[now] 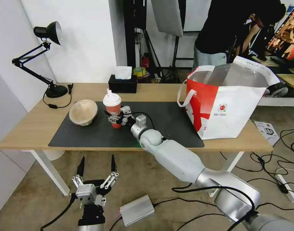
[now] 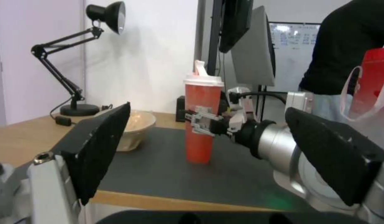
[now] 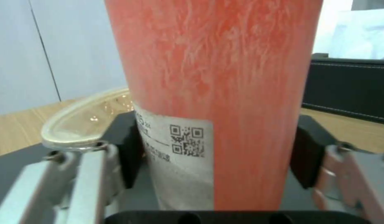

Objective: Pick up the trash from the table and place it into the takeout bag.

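The trash in view is a tall red cup [image 1: 112, 107] with a white lid and a tan domed paper bowl [image 1: 83, 111]. Both sit on the dark grey mat [image 1: 89, 134] of the light-wood table [image 1: 31, 125]. My right gripper [image 1: 114, 119] is closing on the cup's lower half; the cup [image 3: 216, 77] stands upright between the black pads, its base at the mat [image 2: 159, 174]. The bowl [image 2: 136, 124] lies just left of the cup. The white and red takeout bag [image 1: 230, 109] stands open at the table's right end. My left gripper [image 1: 96, 165] is held open in front of the table's front edge.
A black tissue box [image 1: 122, 84] stands at the table's back edge and a black desk lamp [image 1: 47, 32] at the back left. A person stands behind the bag. A silver box [image 1: 137, 210] and cables lie on the floor.
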Motion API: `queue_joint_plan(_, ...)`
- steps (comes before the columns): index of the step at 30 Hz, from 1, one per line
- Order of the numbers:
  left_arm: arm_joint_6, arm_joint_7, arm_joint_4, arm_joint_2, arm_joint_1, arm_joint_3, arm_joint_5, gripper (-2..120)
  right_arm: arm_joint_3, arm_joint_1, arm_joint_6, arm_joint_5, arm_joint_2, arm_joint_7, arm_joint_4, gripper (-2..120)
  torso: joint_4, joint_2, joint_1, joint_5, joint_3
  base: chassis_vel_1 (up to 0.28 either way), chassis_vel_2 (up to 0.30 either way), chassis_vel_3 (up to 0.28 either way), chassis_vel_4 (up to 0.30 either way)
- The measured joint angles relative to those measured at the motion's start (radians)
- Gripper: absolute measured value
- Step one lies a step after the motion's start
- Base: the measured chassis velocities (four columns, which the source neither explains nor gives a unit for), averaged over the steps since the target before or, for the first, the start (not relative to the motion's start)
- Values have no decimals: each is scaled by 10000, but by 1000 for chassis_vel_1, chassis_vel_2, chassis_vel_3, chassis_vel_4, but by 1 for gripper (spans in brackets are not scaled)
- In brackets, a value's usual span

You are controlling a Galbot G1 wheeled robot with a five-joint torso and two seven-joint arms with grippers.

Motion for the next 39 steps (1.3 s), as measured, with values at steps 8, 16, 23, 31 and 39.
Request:
queue_joint_plan(8, 0, -7, -12, -3, 3, 67, 51, 100, 5, -69, 39, -11, -66, -24, 152, 37, 0, 0, 0, 0, 0, 0, 0, 0, 0)
queue_joint_plan(16, 18, -225, -182, -2, 29, 33, 119, 100, 4, -157, -44, 41, -417, 207, 811, 13, 0, -1, 0, 0, 0, 0, 0, 0, 0)
queue_joint_plan(23, 47, -233, -294, 0, 58, -24, 111, 100, 2, -234, -139, 92, -728, 451, 1449, 3, 0, -1, 0, 0, 0, 0, 0, 0, 0)
queue_joint_plan(31, 148, -261, -541, 0, 24, -387, -186, 100, 43, -300, -357, 211, -1095, 787, 2319, 3, 0, 0, -1, 0, 0, 0, 0, 0, 0)
queue_joint_plan(39, 193, -267, -649, 1, 84, -392, -178, 100, 329, -283, -842, 412, -1783, 1264, 3440, 3, 0, 0, -1, 1, 0, 0, 0, 0, 0)
